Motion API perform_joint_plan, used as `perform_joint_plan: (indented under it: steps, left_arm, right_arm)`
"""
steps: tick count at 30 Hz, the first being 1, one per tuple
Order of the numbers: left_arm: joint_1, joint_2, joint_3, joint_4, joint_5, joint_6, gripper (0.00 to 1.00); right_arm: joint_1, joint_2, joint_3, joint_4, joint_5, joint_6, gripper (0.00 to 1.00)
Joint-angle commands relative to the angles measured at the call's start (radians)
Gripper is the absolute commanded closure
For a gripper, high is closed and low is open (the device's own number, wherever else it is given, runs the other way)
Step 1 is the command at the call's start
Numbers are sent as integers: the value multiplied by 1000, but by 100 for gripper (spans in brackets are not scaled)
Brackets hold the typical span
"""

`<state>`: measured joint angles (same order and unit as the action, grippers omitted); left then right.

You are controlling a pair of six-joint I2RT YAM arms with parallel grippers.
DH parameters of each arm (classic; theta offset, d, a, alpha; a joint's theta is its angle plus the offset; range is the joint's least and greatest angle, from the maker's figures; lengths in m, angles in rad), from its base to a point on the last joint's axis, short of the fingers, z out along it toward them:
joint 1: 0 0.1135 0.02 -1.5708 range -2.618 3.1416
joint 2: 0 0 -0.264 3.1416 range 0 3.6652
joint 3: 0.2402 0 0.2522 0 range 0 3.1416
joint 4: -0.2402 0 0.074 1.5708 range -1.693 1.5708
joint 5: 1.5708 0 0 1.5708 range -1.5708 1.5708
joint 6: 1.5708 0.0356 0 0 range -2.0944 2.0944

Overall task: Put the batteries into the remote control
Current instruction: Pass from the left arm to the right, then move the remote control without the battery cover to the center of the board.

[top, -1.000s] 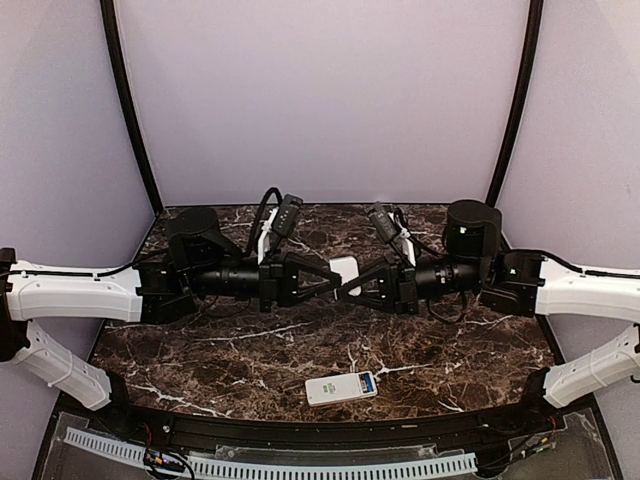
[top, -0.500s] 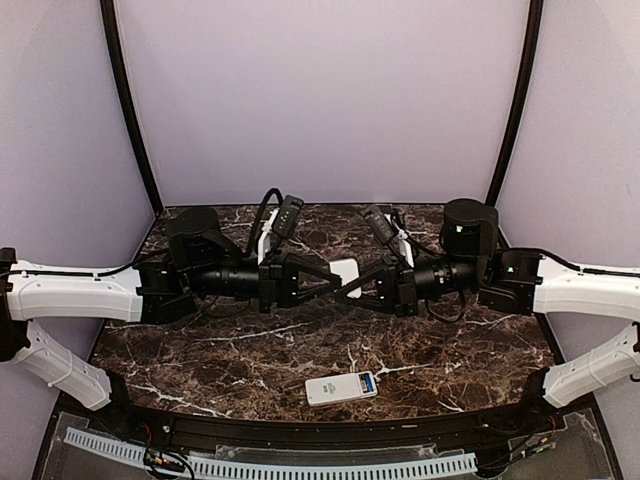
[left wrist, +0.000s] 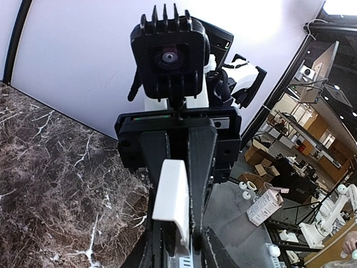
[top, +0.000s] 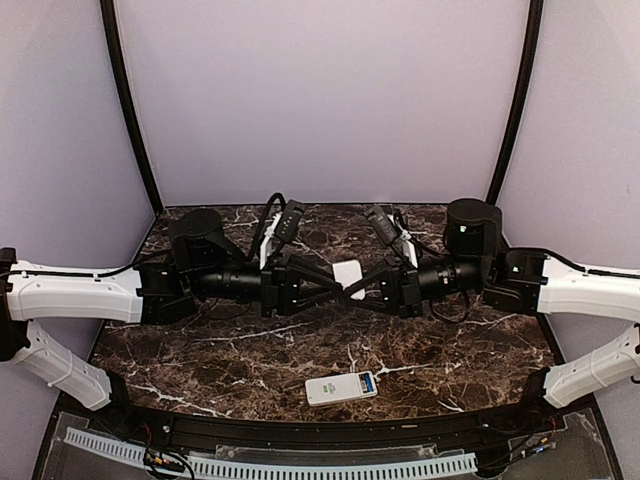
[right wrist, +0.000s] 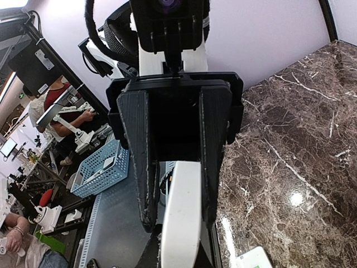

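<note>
The white remote control (top: 341,387) lies back-up near the table's front edge, green mark showing; its corner also appears in the right wrist view (right wrist: 254,259). A small blue patch at its right end is the batteries (top: 368,381). Above the table's middle both grippers meet nose to nose around a thin white cover piece (top: 347,270). My right gripper (top: 360,286) (right wrist: 178,251) is shut on that piece (right wrist: 181,218). My left gripper (top: 338,283) (left wrist: 178,254) stands open around it, with a gap beside the piece (left wrist: 170,192).
The dark marble table (top: 250,360) ends in a black curved rim (top: 300,428) at the front, with a white perforated strip (top: 270,466) below. Lilac walls (top: 320,100) close the back and sides. Both arms span the table's middle.
The left gripper's jaws have parted off the white piece. The right gripper closed on it a moment earlier. Both grippers have stayed in place.
</note>
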<state>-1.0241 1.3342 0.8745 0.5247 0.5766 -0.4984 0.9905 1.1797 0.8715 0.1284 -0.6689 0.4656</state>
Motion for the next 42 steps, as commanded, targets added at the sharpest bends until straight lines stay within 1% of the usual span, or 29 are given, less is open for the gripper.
perform_joint_plan:
  steps: [1,2,4,6,9,13,14,15,16,17,19,21,22,23,25,27,31,35,39,42]
  left_arm:
    - [-2,-22,1,-40,-25,38,68]
    - [-2,-31,1,-52,-32,58,65]
    - [-2,-56,-3,-110,-82,108,55]
    - [-2,-90,-15,-164,-147,177,49]
    - [-2,-122,-28,-251,-241,274,45]
    - [-16,-106,-43,-379,-364,419,42]
    - [-36,-98,-51,-413,-415,442,40]
    - [-65,-76,-61,-428,-467,503,38]
    - [-83,-62,-65,-456,-490,536,36]
    - [-124,-30,-69,-471,-529,604,33]
    - [-185,38,-65,-510,-550,688,28]
    - [-218,113,-46,-592,-509,720,25]
    - [-224,136,-39,-606,-494,720,23]
    - [-229,185,-27,-625,-472,711,19]
    - [-231,244,-17,-632,-474,696,12]
    - [-231,293,-13,-628,-493,690,9]
    - [-231,366,8,-625,-517,692,8]
    - [-231,413,21,-615,-530,686,11]
    - [-231,437,34,-633,-517,675,22]
    - [-231,435,35,-653,-512,671,35]
  right_arm:
    - [5,-29,10,9,3,19,100]
    - [5,-32,8,1,9,27,100]
    - [2,-39,2,-44,22,47,100]
    - [-5,-50,-11,-102,40,76,100]
    - [-27,-74,-57,-174,62,134,100]
    - [-54,-109,-152,-194,72,228,100]
    - [-60,-117,-177,-195,71,250,100]
    - [-69,-123,-200,-198,71,273,100]
    - [-76,-127,-224,-202,71,291,100]
    - [-87,-129,-254,-207,69,306,100]
    - [-106,-129,-295,-201,59,327,100]
    - [-119,-132,-330,-185,53,337,100]
    - [-122,-134,-342,-180,54,338,100]
    - [-124,-136,-352,-179,60,339,100]
    - [-125,-141,-365,-178,69,338,100]
    - [-125,-143,-382,-166,71,339,100]
    - [-125,-146,-409,-138,65,348,100]
    - [-125,-155,-420,-132,61,352,100]
    - [-125,-160,-426,-132,61,352,100]
    - [-125,-157,-428,-133,60,351,100]
